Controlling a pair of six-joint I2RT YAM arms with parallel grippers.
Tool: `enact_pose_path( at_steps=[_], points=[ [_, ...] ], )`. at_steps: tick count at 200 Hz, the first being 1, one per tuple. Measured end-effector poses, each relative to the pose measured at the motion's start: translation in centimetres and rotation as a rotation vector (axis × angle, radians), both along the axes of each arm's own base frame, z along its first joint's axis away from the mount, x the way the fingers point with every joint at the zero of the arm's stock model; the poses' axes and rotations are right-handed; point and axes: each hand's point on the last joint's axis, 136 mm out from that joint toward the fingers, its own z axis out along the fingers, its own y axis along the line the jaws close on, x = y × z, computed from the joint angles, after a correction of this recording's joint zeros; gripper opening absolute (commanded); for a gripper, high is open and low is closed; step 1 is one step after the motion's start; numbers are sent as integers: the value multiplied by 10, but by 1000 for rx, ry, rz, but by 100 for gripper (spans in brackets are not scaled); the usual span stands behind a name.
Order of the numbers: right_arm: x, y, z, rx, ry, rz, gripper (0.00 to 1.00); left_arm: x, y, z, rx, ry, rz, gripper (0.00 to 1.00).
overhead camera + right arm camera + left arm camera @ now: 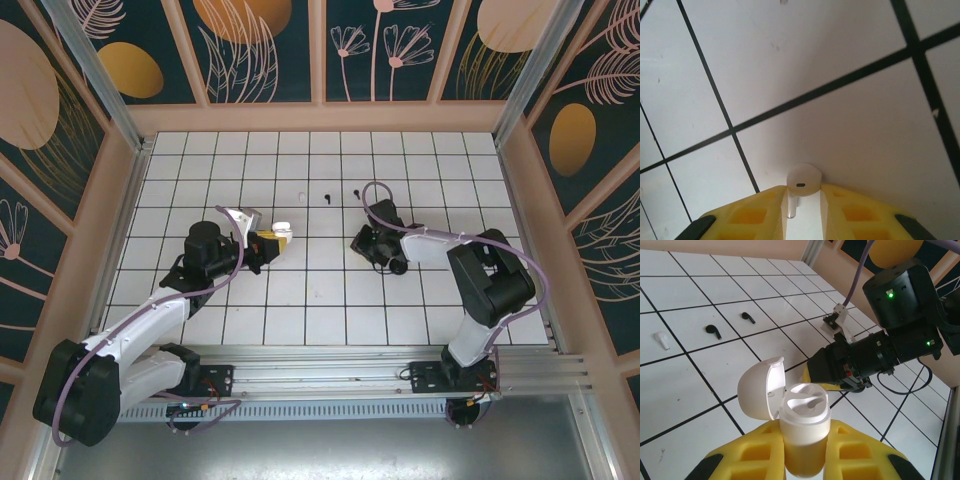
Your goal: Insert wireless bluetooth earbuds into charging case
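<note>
My left gripper point(803, 442) is shut on a white charging case point(804, 416), held upright with its lid point(756, 390) swung open to the left and both wells empty. From above, the case point(283, 231) sits at the left gripper's point(271, 241) tip. My right gripper point(804, 194) is low over the tiles, shut on a white earbud point(803, 179) whose head is wedged between the yellow fingertips, stem along the left finger. Two black earbuds point(713, 330) point(748, 317) lie on the tiles beyond the case, apart from both grippers. The right gripper point(360, 241) is much lower than the left.
A second white earbud point(661, 340) lies on the tiles left of the black ones. From above, the black buds point(327, 197) point(358, 192) and the white bud point(303, 191) lie behind the grippers. The right arm's body point(880, 352) is close beyond the case. Wooden walls point(320, 116) ring the floor.
</note>
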Motion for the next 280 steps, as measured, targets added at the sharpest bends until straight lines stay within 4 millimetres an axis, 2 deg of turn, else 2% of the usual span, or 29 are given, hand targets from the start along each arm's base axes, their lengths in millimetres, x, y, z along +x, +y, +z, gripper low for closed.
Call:
enact_pose_path(
  at_steps=[54,148,198,250,280],
  points=[
    [9,-3,1,-32,-18,7,26,0,0,0,1,0,0,12],
    [10,-3,-4,-51,-3,35,27,-1,1,-4,9,12,2,12],
    [8,0,-3,-84,1,66,20,0,1,-4,11,14,5,12],
    [8,14,12,-158,-45,127,18,0,1,-2,6,3,5,12],
    [5,14,36,-209,-107,139,18,0,0,2,-10,-27,-3,12]
  ],
)
